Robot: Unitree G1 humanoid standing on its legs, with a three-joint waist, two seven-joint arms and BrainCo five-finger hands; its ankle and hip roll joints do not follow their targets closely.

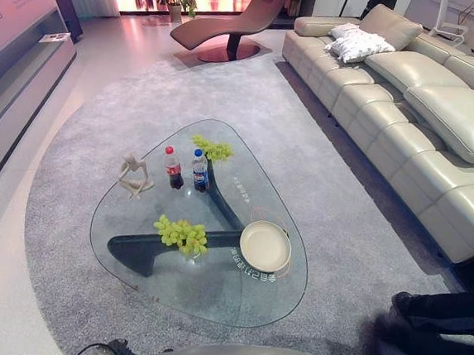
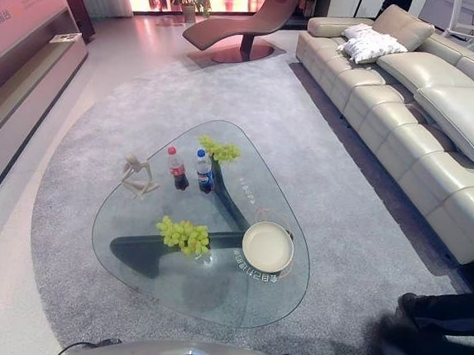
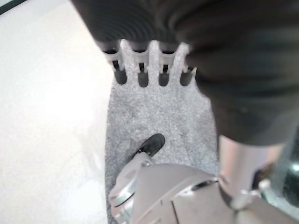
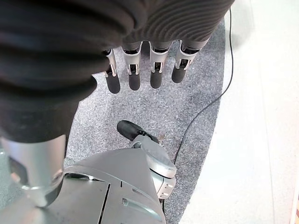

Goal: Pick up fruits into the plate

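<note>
**Both hands idle; fruit not yet reached**

Eye views: near grapes (image 1: 181, 234) lie on the glass table (image 1: 210, 296) beside the plate (image 1: 264, 245); far grapes (image 1: 213, 149) sit behind the bottles (image 1: 186, 170).

Wrist views: left hand (image 3: 149, 70) and right hand (image 4: 140, 70) hang relaxed, holding nothing. I'd step closer and take the near bunch first.

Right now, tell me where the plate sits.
In the left eye view the plate rests on the glass table, near its right edge, to the right of the nearer grape bunch.
</note>
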